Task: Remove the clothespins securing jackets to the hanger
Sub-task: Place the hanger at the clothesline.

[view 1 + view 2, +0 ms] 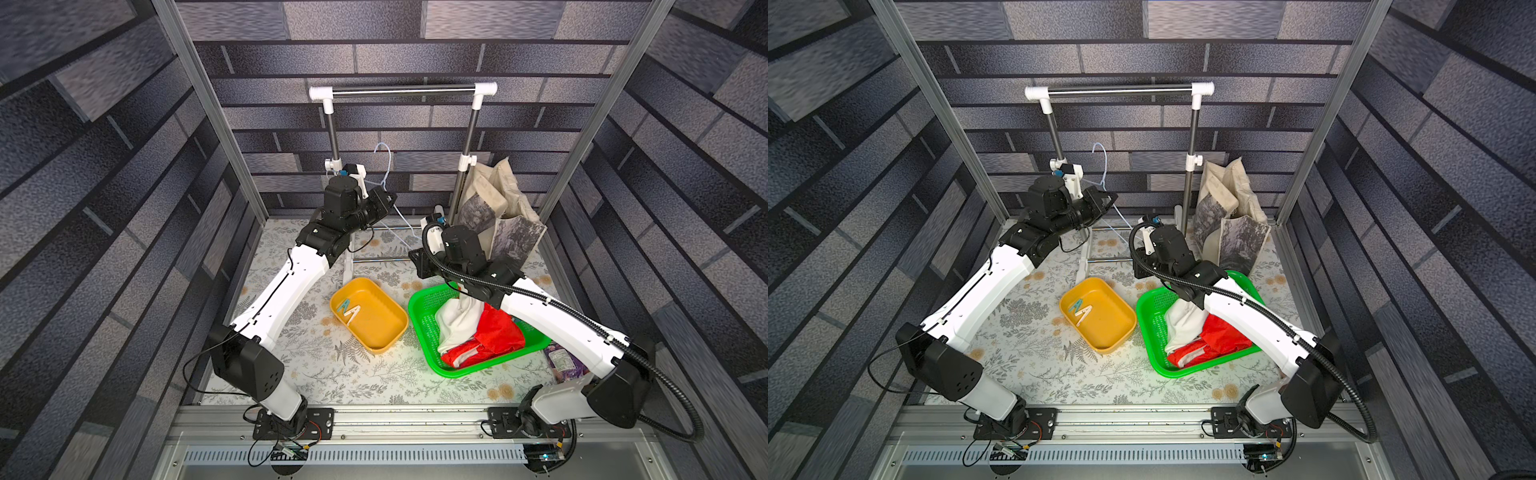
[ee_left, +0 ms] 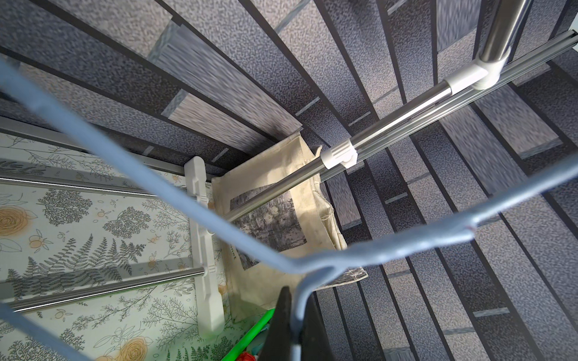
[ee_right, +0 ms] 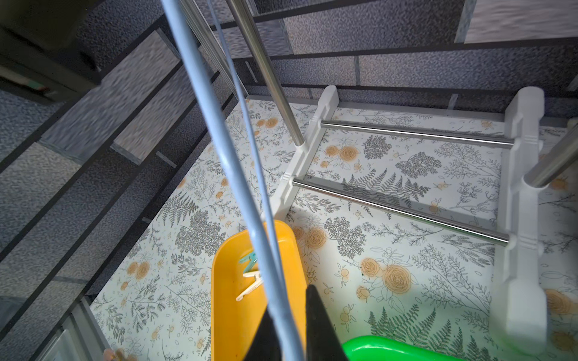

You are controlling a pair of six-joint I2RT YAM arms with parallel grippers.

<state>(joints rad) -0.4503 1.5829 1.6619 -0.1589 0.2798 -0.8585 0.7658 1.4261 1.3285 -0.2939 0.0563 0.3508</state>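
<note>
With both clothespins (image 1: pixel 348 309) lying in the yellow tray (image 1: pixel 376 351) and the jackets (image 1: pixel 482 328) heaped in the green basket (image 1: pixel 415 307), the left gripper (image 2: pixel 297 315) and right gripper (image 3: pixel 291 325) each pinch the bare hanger (image 2: pixel 406 247), apparently its only support.

Bright, even overhead light fills both top views; the green plastic basket (image 1: pixel 417 320) glows oversaturated on the floral-patterned tabletop (image 1: pixel 374 382). Aluminium frame posts (image 1: pixel 210 104) lean outward with wide-angle stretch. In the 2 wrist views the pale blue wire hanger (image 2: pixel 125 157) blurs near the lens; steel rack bars (image 3: pixel 406 132) show glare streaks and soft shadows.
</note>
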